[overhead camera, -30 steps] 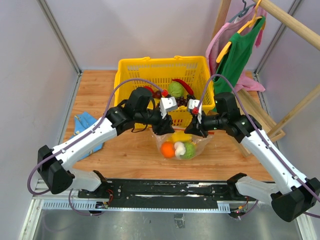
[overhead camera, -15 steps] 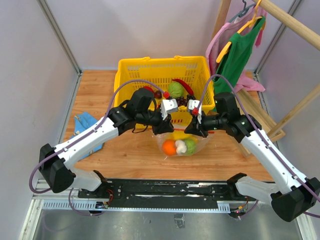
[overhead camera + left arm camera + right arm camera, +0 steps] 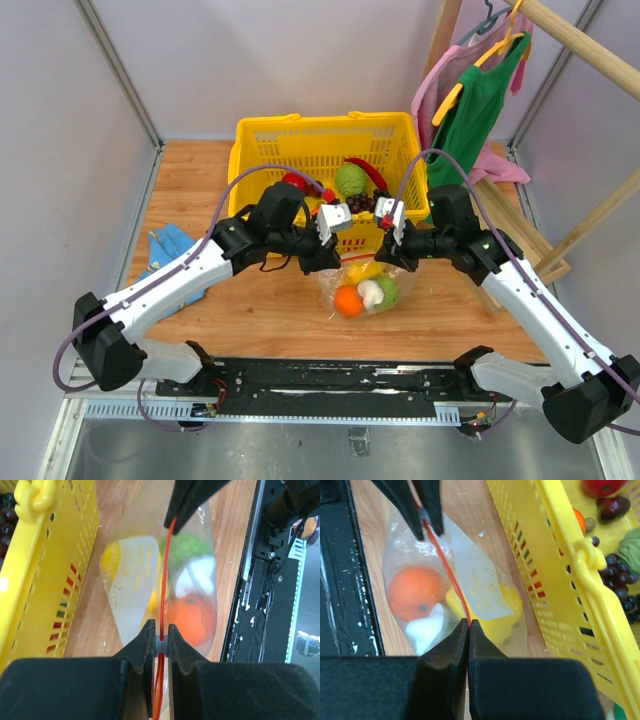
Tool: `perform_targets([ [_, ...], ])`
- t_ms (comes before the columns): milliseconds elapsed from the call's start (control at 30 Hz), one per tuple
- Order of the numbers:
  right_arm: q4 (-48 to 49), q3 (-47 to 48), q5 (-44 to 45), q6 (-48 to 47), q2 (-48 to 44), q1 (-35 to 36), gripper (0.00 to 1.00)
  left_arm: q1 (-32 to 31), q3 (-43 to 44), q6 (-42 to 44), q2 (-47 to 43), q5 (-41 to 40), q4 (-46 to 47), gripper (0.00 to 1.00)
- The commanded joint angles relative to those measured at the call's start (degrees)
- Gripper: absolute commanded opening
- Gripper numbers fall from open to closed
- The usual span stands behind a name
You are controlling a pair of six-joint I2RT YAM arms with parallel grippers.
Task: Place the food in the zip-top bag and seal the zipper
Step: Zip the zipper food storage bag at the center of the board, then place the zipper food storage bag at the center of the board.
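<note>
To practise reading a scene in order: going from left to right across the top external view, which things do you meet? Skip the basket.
blue cloth → left gripper → zip-top bag → right gripper → green garment

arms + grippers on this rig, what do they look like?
Left arm and right arm: white shell links, black joint housings, a purple cable looped along each. Small white block with red marks at each wrist. Left gripper and right gripper: matte black fingers tapering to wedge tips.
</note>
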Motion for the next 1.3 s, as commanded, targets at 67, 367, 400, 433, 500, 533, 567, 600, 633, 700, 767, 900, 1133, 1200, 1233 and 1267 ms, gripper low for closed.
perform_targets([
  [67,-1.4,-0.6,12.5,-1.0,-0.1,-1.0,0.01,0.2,-2.4,-1.1,-4.7,-3.6,-5.2,0.00],
  [367,-0.8,-0.7,19.8,1.4,1.0,-2.8,0.01,0.2,-4.5,-3.3,-7.9,-8.9,-8.8,0.00],
  [400,-0.7,-0.6,20.2,1.8,1.2,-3.0,0.01,0.2,-4.9,-3.5,-8.2,-9.7,-9.1,0.00],
  [433,-0.6,-0.5,20.6,2.3,1.6,-3.1,0.01,0.2,-5.2,-3.7,-8.4,-10.4,-9.4,0.00],
  [500,-0.6,-0.2,20.9,2.9,2.3,-3.2,0.00,0.2,-5.6,-4.3,-8.8,-11.6,-10.1,0.00],
  [533,-0.6,0.0,21.1,3.2,2.6,-3.3,0.01,0.2,-5.7,-4.6,-8.9,-12.0,-10.6,0.00],
  [567,-0.6,0.2,21.3,3.6,2.9,-3.3,0.01,0.2,-5.7,-4.9,-9.0,-12.4,-10.9,0.00],
  [600,-0.6,0.4,21.6,3.9,3.3,-3.4,0.01,0.2,-5.8,-5.1,-9.2,-13.2,-11.3,0.00],
  [633,-0.6,0.5,21.9,4.2,3.6,-3.5,0.00,0.2,-5.8,-5.4,-9.4,-14.0,-11.6,0.00],
  [700,-0.6,0.9,22.6,4.8,4.3,-3.6,0.01,0.2,-6.1,-6.0,-9.8,-16.0,-12.1,0.00],
  [767,-0.4,1.3,21.9,5.1,5.0,-3.7,0.01,0.2,-6.4,-6.8,-10.0,-18.6,-11.7,0.00],
  [900,3.5,1.4,20.3,7.0,6.7,-3.6,0.01,0.3,-5.4,-9.3,-7.0,-22.7,-10.9,0.00],
  [1133,15.7,0.5,21.6,10.2,9.7,-3.6,0.01,1.4,-3.2,-14.5,0.1,-29.2,-8.4,0.00],
  [1200,18.1,0.8,22.8,10.9,11.0,-3.6,0.01,2.5,-2.6,-16.6,1.2,-30.7,-7.3,0.00],
  [1233,19.1,0.9,23.0,11.1,11.6,-3.6,0.01,3.2,-2.4,-17.5,1.6,-31.2,-6.9,0.00],
  [1267,20.0,1.1,22.9,11.4,12.3,-3.6,0.01,4.1,-2.1,-18.6,1.9,-31.5,-6.4,0.00],
])
